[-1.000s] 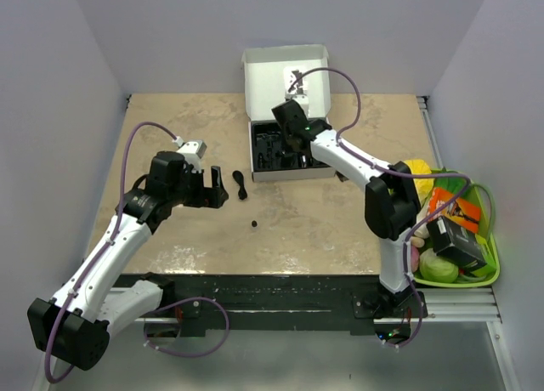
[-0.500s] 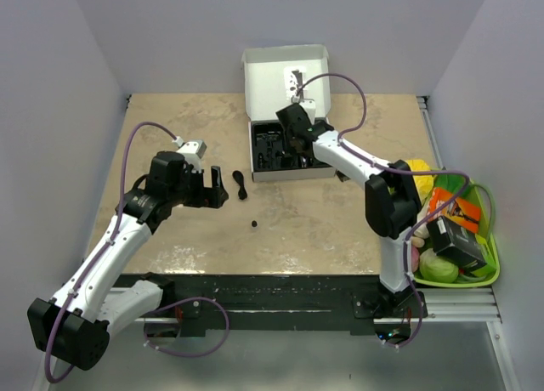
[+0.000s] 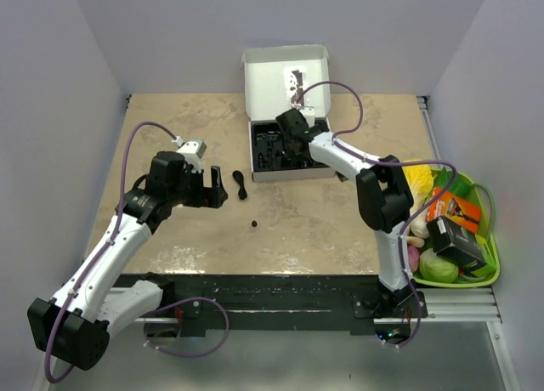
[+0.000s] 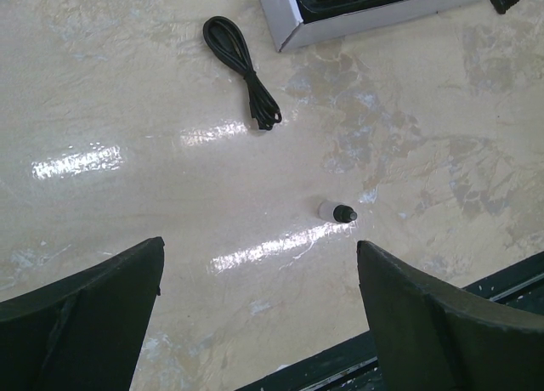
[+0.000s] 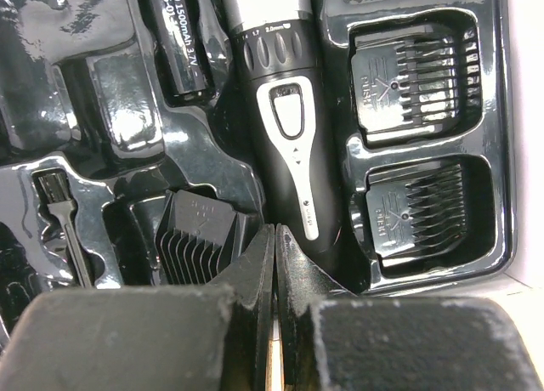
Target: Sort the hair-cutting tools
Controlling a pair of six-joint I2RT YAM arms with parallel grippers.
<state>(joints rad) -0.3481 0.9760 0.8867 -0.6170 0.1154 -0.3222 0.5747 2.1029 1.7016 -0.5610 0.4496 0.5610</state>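
Clipper [image 5: 286,123] head beyond top edge

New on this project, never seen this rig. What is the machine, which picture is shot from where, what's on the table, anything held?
Two white robot arms are bolted at the near edge of the table. The wide picture comes from a fixed camera above and behind them; the other two come from a camera on each wrist. The left hand hangs open and empty over the table, with a coiled black cord and a small black-tipped bit lying ahead of it. The right hand is shut on nothing, poised over the open white box, whose black tray holds the clipper and comb guards. A green basket of toy vegetables sits at the right edge.
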